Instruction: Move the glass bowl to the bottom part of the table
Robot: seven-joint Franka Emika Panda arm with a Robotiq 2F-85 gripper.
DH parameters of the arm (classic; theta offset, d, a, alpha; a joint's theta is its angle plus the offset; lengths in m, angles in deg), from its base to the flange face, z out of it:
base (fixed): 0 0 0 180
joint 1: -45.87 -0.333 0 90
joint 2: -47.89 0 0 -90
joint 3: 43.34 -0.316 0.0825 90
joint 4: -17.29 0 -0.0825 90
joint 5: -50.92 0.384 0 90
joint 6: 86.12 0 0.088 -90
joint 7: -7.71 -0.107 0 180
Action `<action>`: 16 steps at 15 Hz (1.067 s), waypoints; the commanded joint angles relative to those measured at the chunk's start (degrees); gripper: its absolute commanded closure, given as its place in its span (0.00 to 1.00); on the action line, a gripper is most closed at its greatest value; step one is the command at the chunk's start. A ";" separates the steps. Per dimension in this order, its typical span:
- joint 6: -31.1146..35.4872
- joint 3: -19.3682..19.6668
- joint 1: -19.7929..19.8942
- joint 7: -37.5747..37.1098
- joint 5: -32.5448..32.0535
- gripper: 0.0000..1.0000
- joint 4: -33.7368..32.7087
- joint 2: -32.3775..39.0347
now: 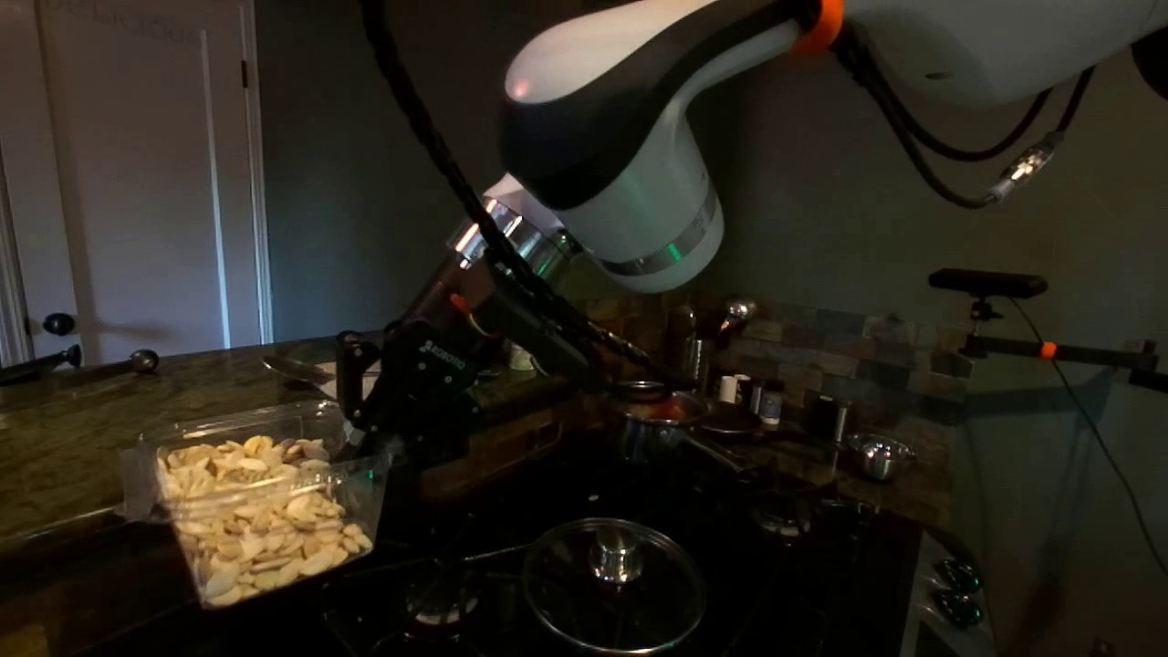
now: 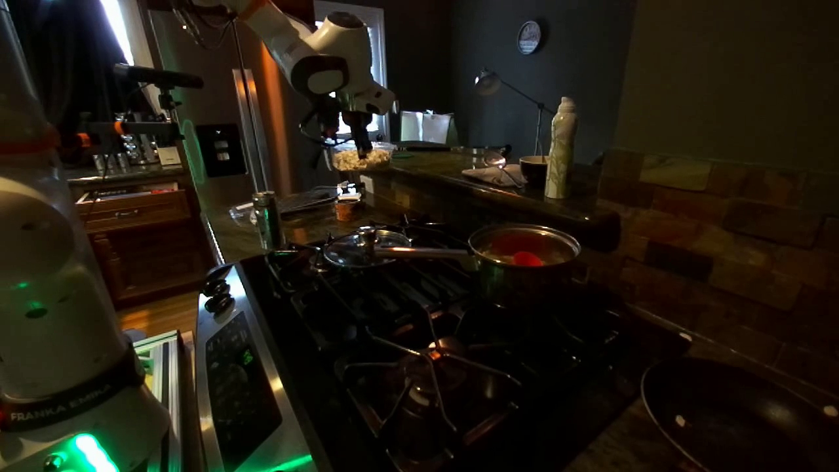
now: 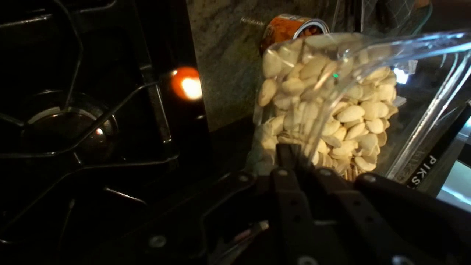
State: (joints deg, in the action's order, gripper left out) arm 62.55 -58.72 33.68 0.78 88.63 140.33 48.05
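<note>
My Robotiq gripper (image 3: 304, 162) is pinched narrow on one wall of the glass bowl (image 1: 274, 485) (honestly looks more like clear plastic to me, but whatever), with one fingertip (image 3: 289, 152) outside and, as far as I can make out, its partner inside. Makes sense, the bowl looks too wide to straddle. It holds a good pile of pale seeds or beans (image 3: 368, 110), so all that weight hangs off one side of the grip and I'd expect it to sag or twist if I rushed. Can't tell from here whether it's dead level. The bowl seems to be in midair, right beside the thick front edge of the table (image 1: 64, 456), really a raised stone countertop, and above the lower counter (image 3: 224, 95). I'm reading that lower level as the "bottom part", so my guess is the carry is mostly done and a slow lowering is what's called for. Main hazard down there is the open orange can (image 3: 281, 31) peeking out past the bowl in the wrist view. Then there's the gas stovetop (image 2: 393, 298) off to the side, with the glass pot lid (image 1: 616, 584) lying on it, probably parked there so the saucepan (image 2: 521, 285) can stand uncovered.
</note>
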 commanded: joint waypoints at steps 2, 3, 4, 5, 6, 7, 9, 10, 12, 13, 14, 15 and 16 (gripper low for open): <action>11.17 -1.59 -3.45 6.36 6.78 0.99 8.51 -2.64; 13.31 -1.99 -4.11 7.12 6.98 0.99 9.33 -1.81; 14.90 -2.39 -4.72 7.95 7.47 0.99 9.60 -0.89; 16.72 -2.65 -5.16 8.22 7.08 0.99 10.07 0.00; 17.72 -3.17 -5.28 8.50 6.82 0.99 10.18 0.82; 18.27 -3.29 -5.50 8.50 6.61 0.99 10.11 1.56; 18.46 -3.32 -5.59 8.59 5.91 0.99 9.41 3.09; 18.02 -3.23 -5.50 8.60 5.39 0.99 9.00 3.80; 16.73 -2.90 -5.39 8.34 3.52 0.99 7.98 5.47; 16.17 -3.00 -5.05 7.62 2.21 0.99 7.44 6.38; 15.95 -2.95 -4.95 7.31 1.24 0.99 7.09 7.18; 16.14 -2.87 -5.00 6.42 -0.41 0.99 6.80 8.01; 17.06 -2.46 -5.30 3.91 -3.00 0.99 6.90 8.73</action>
State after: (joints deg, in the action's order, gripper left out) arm 79.19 -61.66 28.58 8.73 90.73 148.94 54.08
